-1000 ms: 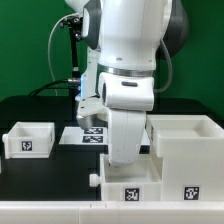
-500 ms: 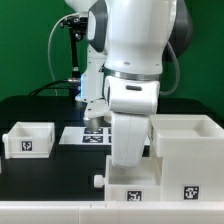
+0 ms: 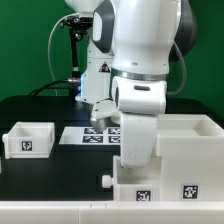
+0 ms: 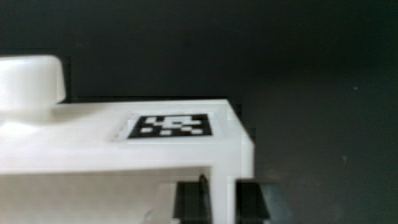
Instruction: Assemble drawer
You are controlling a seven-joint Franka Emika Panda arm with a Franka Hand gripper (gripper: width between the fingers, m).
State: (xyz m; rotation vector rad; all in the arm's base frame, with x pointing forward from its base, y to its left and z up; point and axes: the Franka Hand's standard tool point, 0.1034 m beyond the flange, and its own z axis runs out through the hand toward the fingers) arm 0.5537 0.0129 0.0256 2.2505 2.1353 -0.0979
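Note:
My gripper (image 4: 222,202) is shut on one thin wall of a white drawer box (image 4: 107,150), one black finger (image 4: 192,200) on each side of it. The box has a round white knob (image 4: 27,80) and a marker tag (image 4: 173,125) on its front face. In the exterior view the gripper (image 3: 136,163) holds this drawer (image 3: 128,190), knob (image 3: 107,181) to the exterior view's left, low at the front, right against the larger white drawer case (image 3: 190,140). A second small white drawer box (image 3: 28,140) rests on the table at the exterior view's left.
The marker board (image 3: 88,135) lies on the black table behind the arm. A black camera stand with cables (image 3: 72,60) rises at the back. The table's light front edge (image 3: 50,212) runs along the bottom.
The arm and the held drawer have slid toward the exterior view's right, closer to the large case. The left box and the marker board have not moved.

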